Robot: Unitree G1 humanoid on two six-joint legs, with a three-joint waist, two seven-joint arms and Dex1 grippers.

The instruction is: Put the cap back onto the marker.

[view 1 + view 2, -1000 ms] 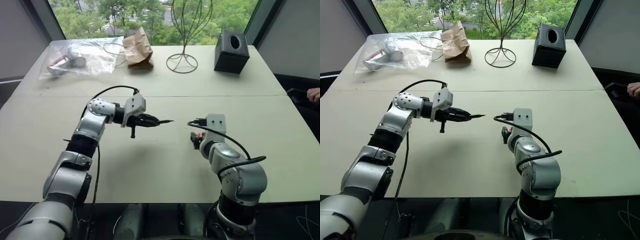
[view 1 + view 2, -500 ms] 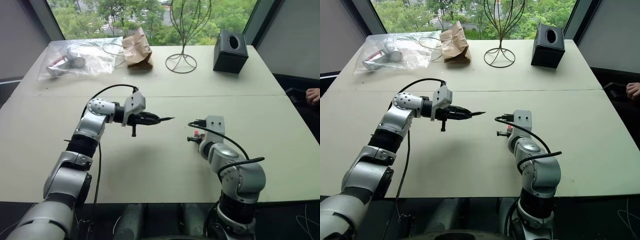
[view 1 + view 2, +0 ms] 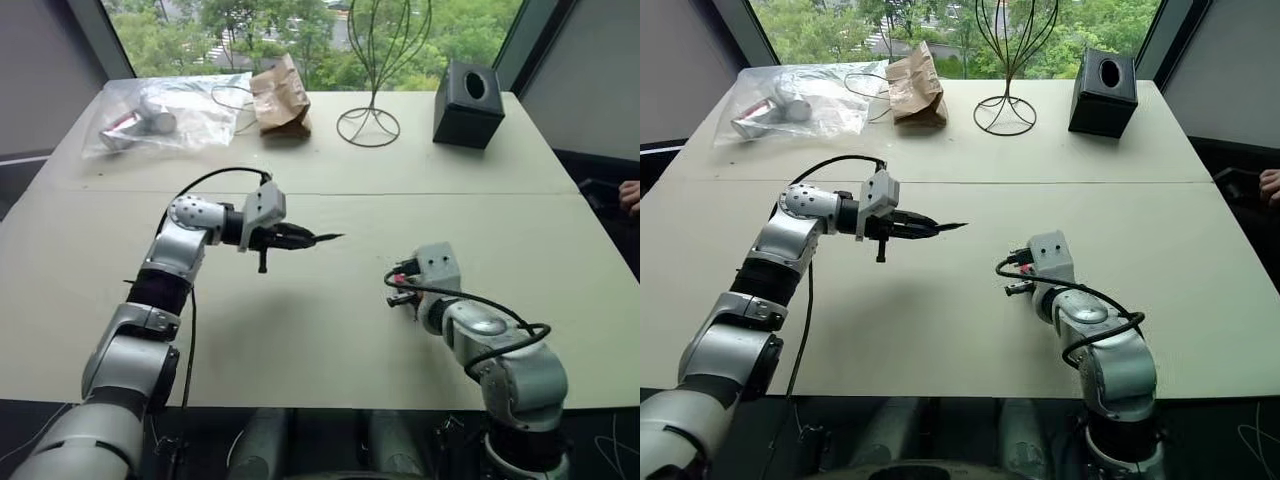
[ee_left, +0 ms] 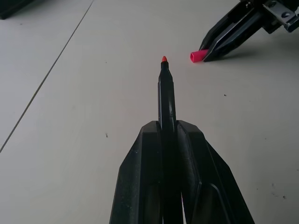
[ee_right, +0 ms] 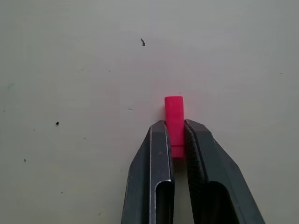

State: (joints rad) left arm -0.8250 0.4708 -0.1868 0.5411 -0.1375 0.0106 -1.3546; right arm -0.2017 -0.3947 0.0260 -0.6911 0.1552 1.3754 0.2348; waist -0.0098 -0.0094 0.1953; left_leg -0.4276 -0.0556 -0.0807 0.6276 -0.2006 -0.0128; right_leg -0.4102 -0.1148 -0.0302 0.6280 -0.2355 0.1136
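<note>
One tiny red plastic cylinder, the cap [image 5: 174, 119], sits pinched between the two black fingers of the right hand [image 5: 175, 135], its free end sticking out past the fingertips just above the pale tabletop [image 3: 330, 320]. That hand is closed tight on it, low over the near right part of the tabletop.

One slim black marker with a pinkish-red tip [image 4: 166, 95] is clamped in the left hand [image 4: 167, 128], whose two fingers are closed around its barrel. It is held above the tabletop, left of centre, and its bare tip points right, toward the cap; the two are well apart.

Along the far edge stand four other things, counted from left to right: one clear crumpled plastic bag with items inside [image 3: 165, 110], one crumpled brown paper bag [image 3: 280, 95], one thin black wire stand with a round base [image 3: 368, 125] and one black cube-shaped box with a round hole on top [image 3: 466, 103]. At the right edge, part of a person's hand [image 3: 631, 192] shows beyond the tabletop.
</note>
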